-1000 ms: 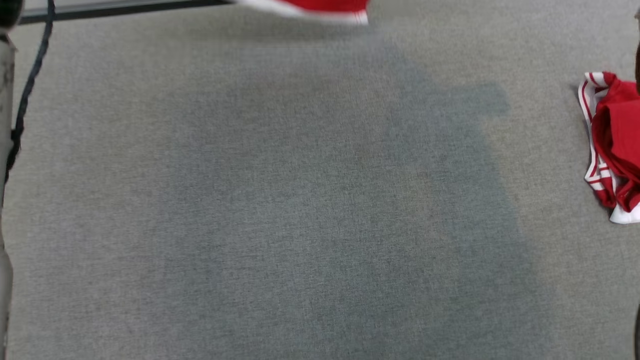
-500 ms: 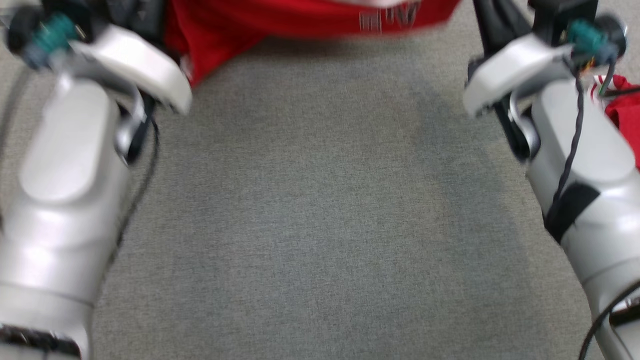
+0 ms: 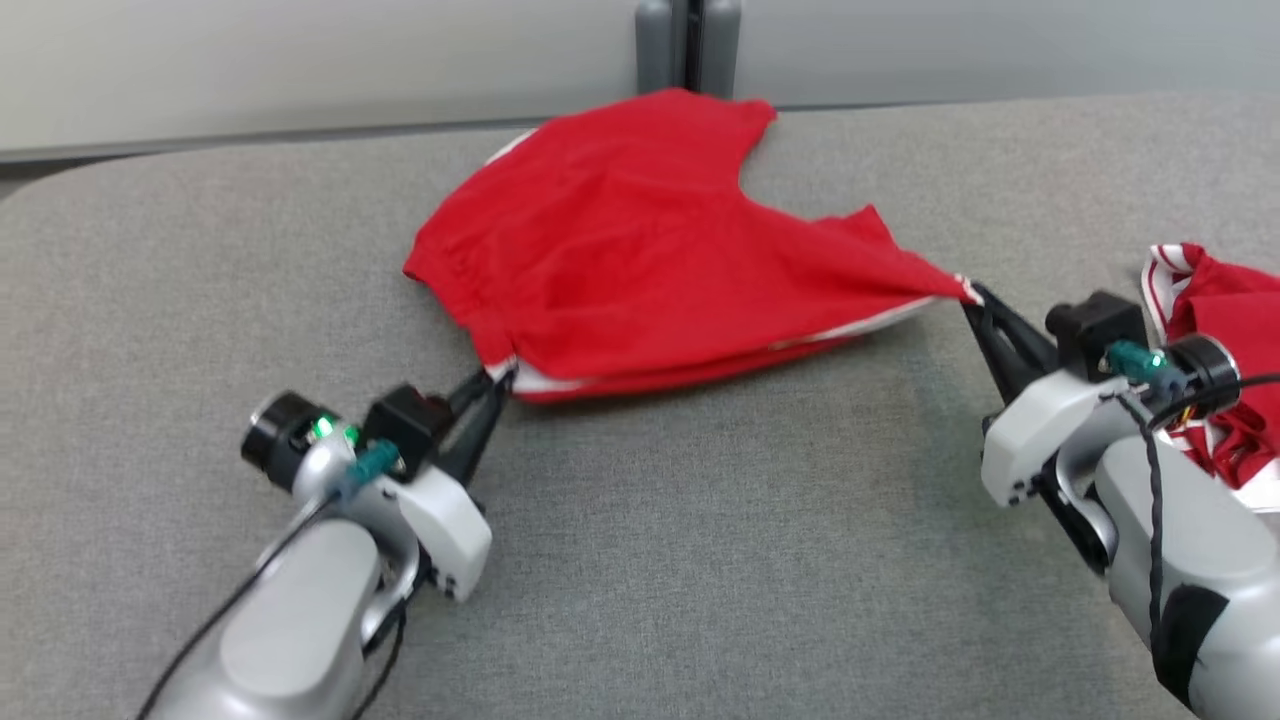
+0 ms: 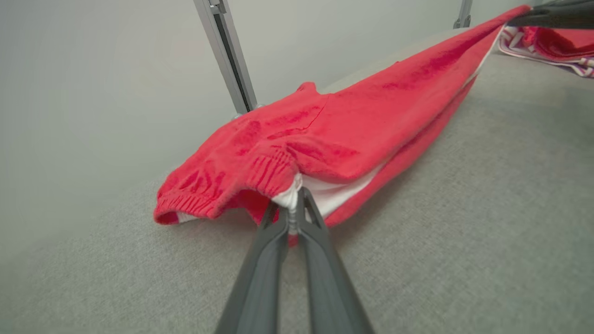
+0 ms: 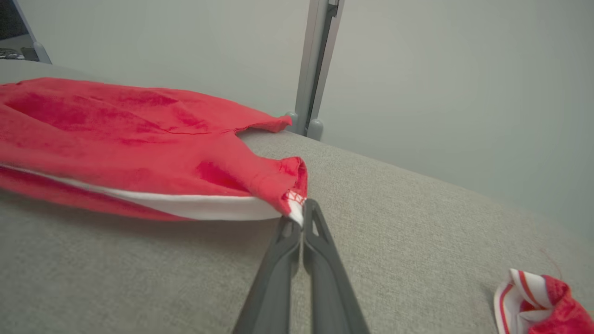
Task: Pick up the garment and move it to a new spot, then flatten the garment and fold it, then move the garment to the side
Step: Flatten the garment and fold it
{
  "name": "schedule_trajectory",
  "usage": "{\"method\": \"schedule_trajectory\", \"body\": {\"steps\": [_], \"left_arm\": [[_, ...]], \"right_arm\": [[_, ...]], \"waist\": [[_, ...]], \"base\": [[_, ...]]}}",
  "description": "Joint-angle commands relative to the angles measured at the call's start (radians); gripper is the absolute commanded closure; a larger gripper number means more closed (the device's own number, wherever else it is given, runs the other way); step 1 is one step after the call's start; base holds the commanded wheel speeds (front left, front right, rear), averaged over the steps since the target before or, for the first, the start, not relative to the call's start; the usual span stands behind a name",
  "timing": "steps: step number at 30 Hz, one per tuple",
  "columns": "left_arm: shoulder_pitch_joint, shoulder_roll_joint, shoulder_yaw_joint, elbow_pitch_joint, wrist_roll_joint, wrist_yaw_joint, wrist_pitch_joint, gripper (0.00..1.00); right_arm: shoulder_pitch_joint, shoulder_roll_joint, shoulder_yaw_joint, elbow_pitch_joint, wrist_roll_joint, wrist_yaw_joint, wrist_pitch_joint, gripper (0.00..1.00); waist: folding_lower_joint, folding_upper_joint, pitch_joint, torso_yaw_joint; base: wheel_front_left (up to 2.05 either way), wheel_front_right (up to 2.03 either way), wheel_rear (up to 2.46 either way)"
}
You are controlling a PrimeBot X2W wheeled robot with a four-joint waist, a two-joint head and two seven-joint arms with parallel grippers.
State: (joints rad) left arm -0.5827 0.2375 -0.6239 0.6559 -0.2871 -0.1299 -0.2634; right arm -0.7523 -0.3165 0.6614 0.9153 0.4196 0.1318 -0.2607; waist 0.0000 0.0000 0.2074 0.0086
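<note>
1. Because the cloth can only be drawn flat if both near corners are pinned, the left gripper [image 3: 497, 384] is pinched tight on the white-trimmed waistband corner of the red garment [image 3: 640, 250], with fabric squeezed between its two dark fingertips.
2. The right gripper [image 3: 972, 293] is clamped the same way on the opposite near corner, a hem with a white stripe. The pull between the two arms draws that corner out into a taut point.
3. Both grippers sit low over the grey padded table [image 3: 700, 560]. I judge this is so the near edge can be laid down straight, as part of flattening.
4. The red garment lies in the middle and far part of the table. Its near edge is stretched between the grippers and slightly raised, while the rest lies on the surface in two layers, wrinkled by the waistband.
5. Its far side, cut by a curved notch, reaches almost to the table's back edge.
6. A crumpled red-and-white cloth [image 3: 1225, 300] lies beside the right arm, apart from the stretched piece and seemingly set aside.
7. Beyond the table a grey post [image 3: 688, 45] stands against a pale wall [image 3: 300, 60].
</note>
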Motion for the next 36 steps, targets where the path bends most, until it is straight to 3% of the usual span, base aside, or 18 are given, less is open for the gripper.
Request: {"method": "schedule_trajectory", "body": {"steps": [1, 7, 13, 20, 31, 36], "left_arm": [[0.027, 0.000, -0.007, -0.003, 0.006, -0.001, -0.001, 1.00], [0.134, -0.004, -0.056, 0.000, 0.011, -0.001, -0.001, 1.00], [0.222, -0.004, -0.089, -0.030, 0.003, -0.001, -0.001, 1.00], [0.332, 0.001, -0.138, -0.094, -0.006, -0.001, 0.003, 1.00], [0.467, 0.055, -0.197, -0.275, -0.015, 0.021, 0.061, 1.00], [0.476, 0.064, -0.189, -0.367, -0.027, 0.043, 0.076, 1.00]], "right_arm": [[0.017, -0.010, 0.013, -0.001, 0.010, -0.002, -0.006, 1.00], [0.083, -0.062, 0.116, -0.020, 0.095, -0.002, 0.019, 1.00], [0.164, -0.154, 0.236, -0.122, 0.226, -0.002, 0.097, 1.00], [0.256, -0.356, 0.373, -0.346, 0.404, -0.002, 0.238, 1.00], [0.329, -0.641, 0.435, -0.639, 0.515, -0.002, 0.375, 1.00], [0.298, -0.714, 0.389, -0.714, 0.524, -0.002, 0.399, 1.00]], "waist": [[0.0000, 0.0000, -0.030, -0.001], [0.0000, 0.0000, -0.093, -0.019], [0.0000, 0.0000, -0.140, -0.023], [0.0000, 0.0000, -0.185, -0.023], [0.0000, 0.0000, -0.193, -0.018], [0.0000, 0.0000, -0.172, 0.011]], "base": [[0.00, 0.00, 0.00], [0.00, 0.00, 0.00], [0.00, 0.00, 0.00], [0.00, 0.00, 0.00], [0.00, 0.00, 0.00], [0.00, 0.00, 0.00]]}}
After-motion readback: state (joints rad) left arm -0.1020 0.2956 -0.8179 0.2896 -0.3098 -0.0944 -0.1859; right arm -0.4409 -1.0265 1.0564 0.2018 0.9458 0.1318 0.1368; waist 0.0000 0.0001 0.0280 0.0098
